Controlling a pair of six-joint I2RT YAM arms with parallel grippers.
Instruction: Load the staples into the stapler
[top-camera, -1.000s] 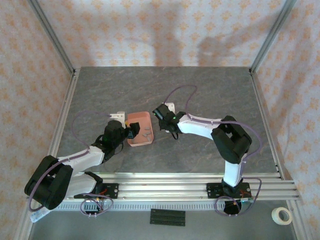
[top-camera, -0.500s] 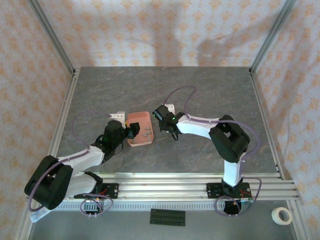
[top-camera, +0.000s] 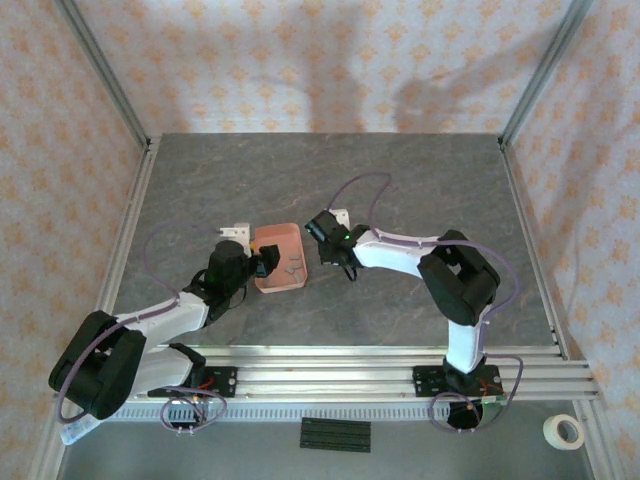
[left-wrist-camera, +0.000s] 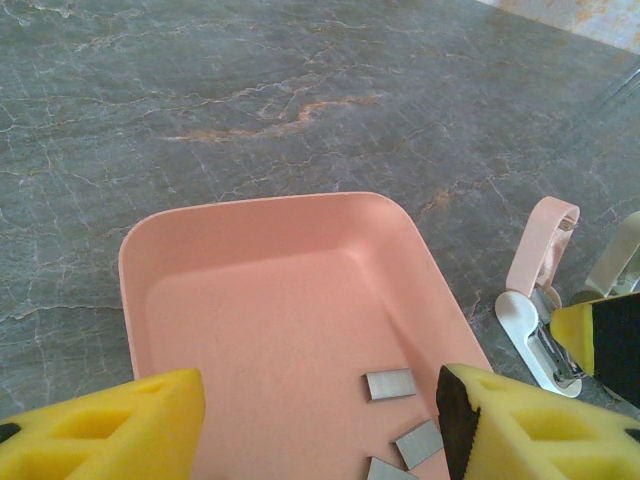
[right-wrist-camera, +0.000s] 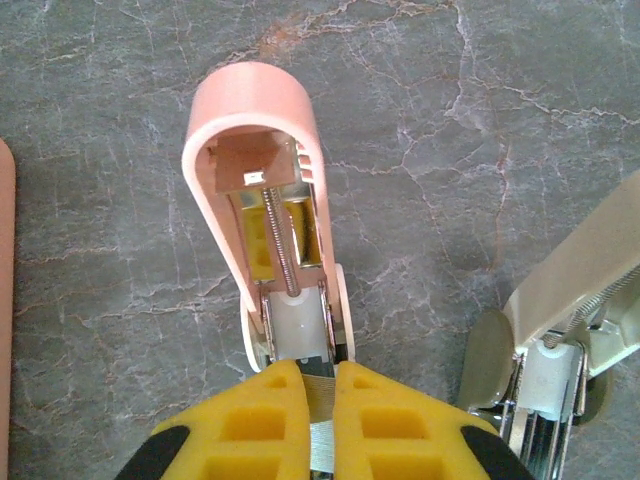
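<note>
The stapler lies open on the grey table, its pale pink lid swung up and its white channel and spring bared. My right gripper is shut on a grey strip of staples whose front end sits at the mouth of that channel. Loose staples lie in the salmon-pink tray. My left gripper hangs open just over the tray's near part with nothing between its fingers. From there the stapler shows right of the tray. From above, the left gripper and right gripper flank the tray.
A second, beige stapler lies open close to the right of the pink one, also visible as a beige stapler past the tray. A roll of tape and a black strip lie off the table at the front.
The right arm has edged slightly left, toward the tray. The left arm has not moved.
</note>
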